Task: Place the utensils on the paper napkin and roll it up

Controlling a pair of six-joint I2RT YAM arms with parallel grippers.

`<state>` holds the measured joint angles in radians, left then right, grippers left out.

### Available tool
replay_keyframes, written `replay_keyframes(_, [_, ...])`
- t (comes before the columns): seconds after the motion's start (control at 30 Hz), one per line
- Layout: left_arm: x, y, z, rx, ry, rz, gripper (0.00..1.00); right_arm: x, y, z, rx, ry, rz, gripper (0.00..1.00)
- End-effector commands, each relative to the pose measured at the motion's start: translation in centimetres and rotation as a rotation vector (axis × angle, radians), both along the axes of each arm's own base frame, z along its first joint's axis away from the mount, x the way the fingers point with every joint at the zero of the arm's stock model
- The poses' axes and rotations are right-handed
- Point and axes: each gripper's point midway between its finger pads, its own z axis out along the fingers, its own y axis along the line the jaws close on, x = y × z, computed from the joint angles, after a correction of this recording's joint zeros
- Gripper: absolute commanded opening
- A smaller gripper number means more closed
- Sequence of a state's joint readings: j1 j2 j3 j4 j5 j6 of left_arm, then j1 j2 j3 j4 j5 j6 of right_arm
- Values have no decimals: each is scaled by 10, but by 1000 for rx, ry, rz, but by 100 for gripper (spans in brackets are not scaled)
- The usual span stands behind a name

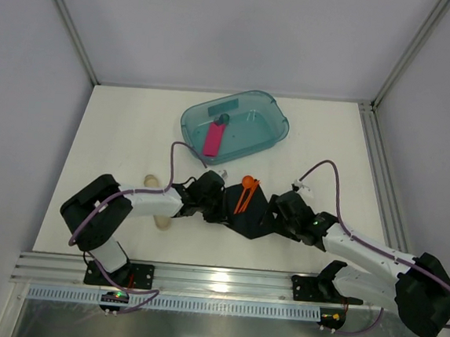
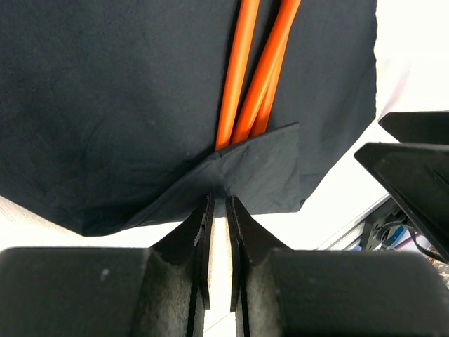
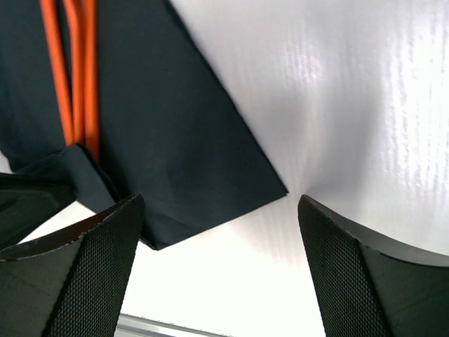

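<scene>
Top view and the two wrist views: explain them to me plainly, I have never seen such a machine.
A left arm and a right arm are bolted at the near edge of a table. The top view looks down from above; the other two come from cameras on each wrist. A black paper napkin lies between the arms with orange plastic utensils on it. Behind it stands a teal tub holding a pink bar. The left gripper pinches a folded napkin corner over the handles; the right gripper is open.

Overall light: bright, even, diffuse from overhead.
Glare: streaked sheen on the white bench in the right wrist view; the metal rail is reflective.
Shadows: soft and short.
Focus: wrist-view foregrounds sharp; paper napkin crisp.
</scene>
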<state>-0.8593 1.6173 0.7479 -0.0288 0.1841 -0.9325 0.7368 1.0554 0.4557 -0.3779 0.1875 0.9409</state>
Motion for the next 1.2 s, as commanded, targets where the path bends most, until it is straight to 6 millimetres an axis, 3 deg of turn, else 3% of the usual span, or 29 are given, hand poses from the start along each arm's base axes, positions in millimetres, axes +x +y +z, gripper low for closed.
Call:
replay_keyframes(0.0, [9, -10, 9, -36, -50, -1, 15, 9, -10, 2, -9, -18, -113, 90])
replay_keyframes(0.23, [9, -11, 7, -40, -44, 0, 15, 13, -18, -7, -80, -8, -134, 90])
replay_keyframes(0.53, [8, -11, 4, -33, -38, 0, 15, 15, -6, -11, -50, 14, -106, 90])
replay_keyframes(1.03, [8, -11, 2, -30, -28, 6, 15, 19, 29, 11, 100, -72, 69, 90])
replay_keyframes(1.17, [8, -11, 2, -30, -27, 7, 15, 22, 37, 29, 172, -146, 101, 90])
